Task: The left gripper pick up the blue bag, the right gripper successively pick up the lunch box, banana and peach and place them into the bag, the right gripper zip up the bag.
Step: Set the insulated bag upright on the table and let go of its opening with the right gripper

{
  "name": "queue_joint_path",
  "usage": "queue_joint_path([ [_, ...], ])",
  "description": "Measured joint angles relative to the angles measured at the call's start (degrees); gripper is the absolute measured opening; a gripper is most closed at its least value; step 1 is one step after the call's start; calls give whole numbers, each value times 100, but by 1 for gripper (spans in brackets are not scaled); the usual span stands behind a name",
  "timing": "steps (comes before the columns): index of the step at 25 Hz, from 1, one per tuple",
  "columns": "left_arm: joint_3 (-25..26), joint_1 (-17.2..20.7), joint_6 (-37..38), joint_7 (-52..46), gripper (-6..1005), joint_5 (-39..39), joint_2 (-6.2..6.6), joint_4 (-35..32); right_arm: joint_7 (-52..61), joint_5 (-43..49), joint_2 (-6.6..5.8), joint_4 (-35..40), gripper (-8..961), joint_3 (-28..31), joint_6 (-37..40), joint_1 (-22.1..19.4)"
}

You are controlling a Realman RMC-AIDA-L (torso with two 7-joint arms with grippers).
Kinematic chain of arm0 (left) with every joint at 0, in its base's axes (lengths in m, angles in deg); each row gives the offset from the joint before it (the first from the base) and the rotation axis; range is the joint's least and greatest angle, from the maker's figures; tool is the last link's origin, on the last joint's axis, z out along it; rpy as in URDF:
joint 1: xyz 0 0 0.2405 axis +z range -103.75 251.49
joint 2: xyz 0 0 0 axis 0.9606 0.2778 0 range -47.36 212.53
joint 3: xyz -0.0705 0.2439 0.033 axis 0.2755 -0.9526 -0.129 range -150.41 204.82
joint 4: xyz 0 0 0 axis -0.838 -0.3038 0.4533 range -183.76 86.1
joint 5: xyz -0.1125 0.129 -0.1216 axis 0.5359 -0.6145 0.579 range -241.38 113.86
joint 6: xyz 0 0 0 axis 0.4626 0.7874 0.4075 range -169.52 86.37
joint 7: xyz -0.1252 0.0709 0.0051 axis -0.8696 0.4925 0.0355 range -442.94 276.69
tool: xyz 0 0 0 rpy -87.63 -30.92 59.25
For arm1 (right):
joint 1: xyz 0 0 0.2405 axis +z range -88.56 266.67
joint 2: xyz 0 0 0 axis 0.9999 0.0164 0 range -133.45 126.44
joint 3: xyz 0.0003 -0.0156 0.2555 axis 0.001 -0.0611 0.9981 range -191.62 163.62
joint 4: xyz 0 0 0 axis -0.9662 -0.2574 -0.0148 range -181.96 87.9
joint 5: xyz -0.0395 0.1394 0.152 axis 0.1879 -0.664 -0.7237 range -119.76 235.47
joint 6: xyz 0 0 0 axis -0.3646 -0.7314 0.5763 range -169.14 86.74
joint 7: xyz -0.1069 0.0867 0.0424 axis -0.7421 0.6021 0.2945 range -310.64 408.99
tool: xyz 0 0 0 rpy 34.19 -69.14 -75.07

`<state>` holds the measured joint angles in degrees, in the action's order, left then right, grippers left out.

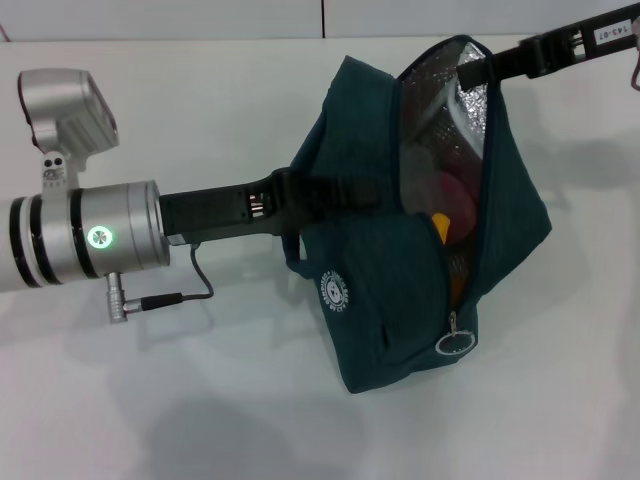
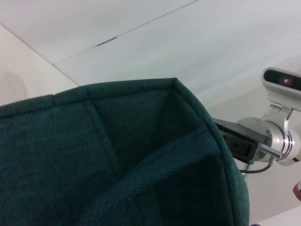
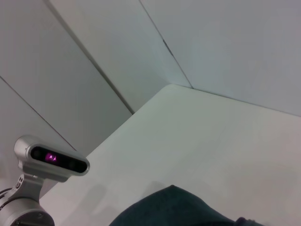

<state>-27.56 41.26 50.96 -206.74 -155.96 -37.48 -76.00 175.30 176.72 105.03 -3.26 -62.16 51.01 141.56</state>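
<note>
In the head view my left gripper reaches in from the left on its silver wrist with the green light. It is shut on a handle of the blue bag and holds the bag up off the table. The bag's mouth gapes toward the right and shows foil lining. Inside it I see the pink peach and the orange-yellow banana. The lunch box cannot be made out. The ring zip pull hangs at the low end of the opening. My right gripper comes from the upper right to the bag's top rim, its tips visible against the foil lining.
The white table lies under and around the bag. The bag's teal fabric fills the left wrist view, with the right arm's wrist beyond it. The right wrist view shows the bag's top and the left arm's camera.
</note>
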Motion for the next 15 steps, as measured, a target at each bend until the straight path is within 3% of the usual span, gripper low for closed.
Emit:
queue_joint_path([
  [5, 1, 24, -1, 23, 36, -5, 2, 26, 23, -1, 66, -29, 45, 0, -167, 13],
  [15, 37, 86, -48, 152, 36, 28, 10, 153, -241, -120, 74, -80, 74, 43, -100, -214],
])
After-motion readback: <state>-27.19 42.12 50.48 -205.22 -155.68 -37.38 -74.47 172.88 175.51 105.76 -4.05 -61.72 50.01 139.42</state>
